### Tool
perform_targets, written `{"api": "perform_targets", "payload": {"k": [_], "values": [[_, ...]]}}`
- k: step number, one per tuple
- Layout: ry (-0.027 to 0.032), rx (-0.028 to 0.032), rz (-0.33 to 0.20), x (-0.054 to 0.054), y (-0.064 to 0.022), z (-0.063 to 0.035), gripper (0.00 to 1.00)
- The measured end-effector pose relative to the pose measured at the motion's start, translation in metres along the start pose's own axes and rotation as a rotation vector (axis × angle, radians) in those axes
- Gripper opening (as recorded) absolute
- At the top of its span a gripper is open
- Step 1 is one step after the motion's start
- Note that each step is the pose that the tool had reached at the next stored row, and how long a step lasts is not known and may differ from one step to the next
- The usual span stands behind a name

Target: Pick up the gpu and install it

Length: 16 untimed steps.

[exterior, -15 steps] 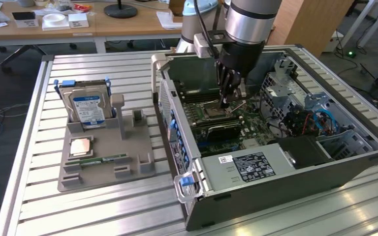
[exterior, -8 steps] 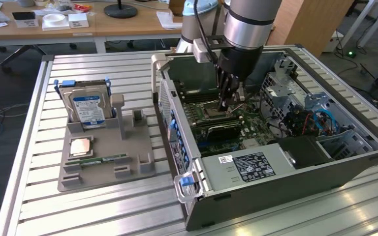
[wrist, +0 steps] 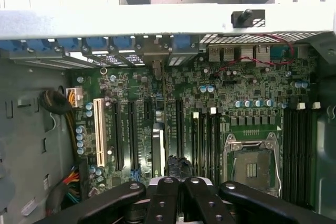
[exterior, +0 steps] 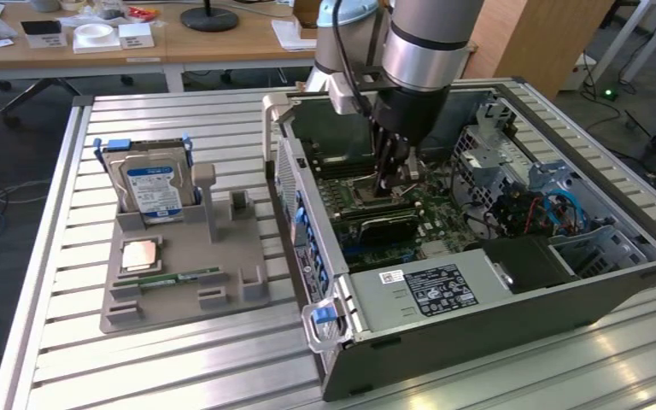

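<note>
The gpu stands on edge in a motherboard slot inside the open computer case, its black cooler facing away from the CPU socket. In the wrist view the gpu is a thin card seen edge-on, with its silver bracket at the rear panel. My gripper reaches down into the case just above the card's inner end. Its fingers are shut, and the gripper sits slightly to one side of the card's line. I cannot tell whether it touches the card.
A grey parts holder lies on the slatted table at the exterior view's left, with a hard drive upright in it and a memory stick standing on its long edge. The power supply, drive cage and open CPU socket crowd the case.
</note>
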State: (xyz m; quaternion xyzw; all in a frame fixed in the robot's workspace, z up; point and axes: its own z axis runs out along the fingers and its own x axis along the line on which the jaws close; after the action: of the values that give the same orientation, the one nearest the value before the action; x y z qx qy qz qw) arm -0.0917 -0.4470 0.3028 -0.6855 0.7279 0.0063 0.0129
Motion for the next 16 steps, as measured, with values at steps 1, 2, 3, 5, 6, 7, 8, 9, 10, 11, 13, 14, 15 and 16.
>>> {"api": "perform_targets", "payload": {"k": [1,2,3,5,6,7,8,9,10,11,13,14,15,16], "values": [[0.0000,0.0000,0.000,0.0000,0.0001,0.0018,0.11],[0.0000,0.0000,0.000,0.0001,0.0002,0.0036,0.11],[0.0000,0.0000,0.000,0.0001,0.0002,0.0052,0.11],[0.0001,-0.0001,0.000,0.0001,0.0002,0.0059,0.11],[0.0001,-0.0001,0.000,0.0001,0.0002,0.0059,0.11],[0.0001,-0.0001,0.000,0.0001,0.0002,0.0059,0.11],[0.0001,-0.0001,0.000,0.0001,0.0002,0.0059,0.11],[0.0001,-0.0001,0.000,0.0001,0.0002,0.0059,0.11],[0.0000,0.0000,0.000,0.0001,0.0002,0.0059,0.11],[0.0000,0.0000,0.000,0.0001,0.0002,0.0060,0.11],[-0.0006,0.0002,0.000,0.0001,0.0002,0.0068,0.11],[-0.0003,0.0001,0.000,0.0001,0.0002,0.0075,0.11],[0.0000,0.0000,0.000,0.0002,0.0002,0.0083,0.11],[-0.0001,0.0000,0.000,0.0002,0.0002,0.0093,0.11]]}}
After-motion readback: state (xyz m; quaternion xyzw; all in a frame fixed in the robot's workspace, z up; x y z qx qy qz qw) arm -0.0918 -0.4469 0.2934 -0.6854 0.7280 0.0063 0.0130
